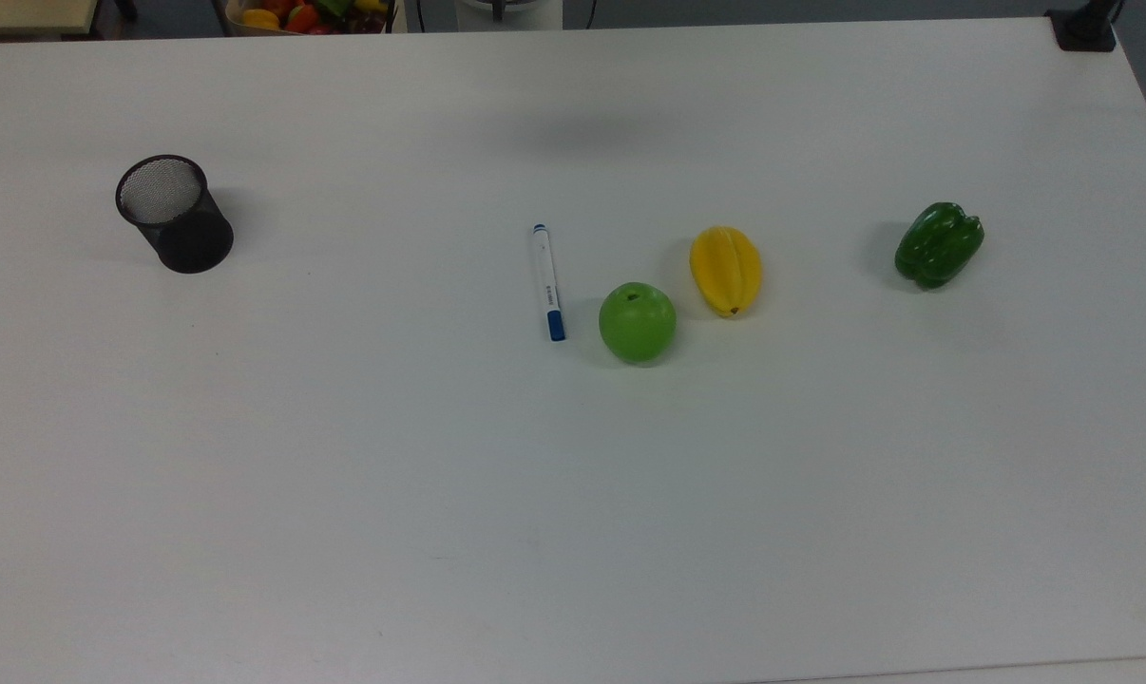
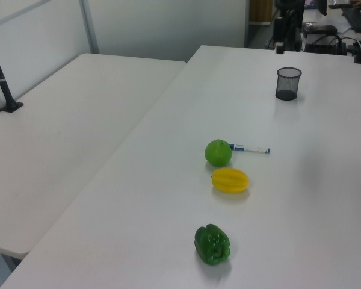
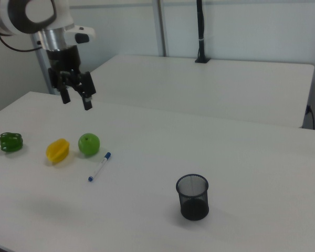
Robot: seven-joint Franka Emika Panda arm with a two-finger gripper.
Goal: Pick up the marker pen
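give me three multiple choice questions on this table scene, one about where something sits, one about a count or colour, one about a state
1. In the top view, what lies closest to the marker pen?
A. the green apple
B. the black mesh cup
C. the green bell pepper

2. How many pieces of produce sit on the table?
A. one
B. three
C. five

3. What is the state of the gripper?
A. shut on the pen
B. resting on the table
C. open, raised above the table

Answers:
1. A, the apple sits just to the top view's right of the pen's blue cap.
2. B, the apple, the yellow fruit and the pepper.
3. C, the right view shows its fingers spread and empty in the air.
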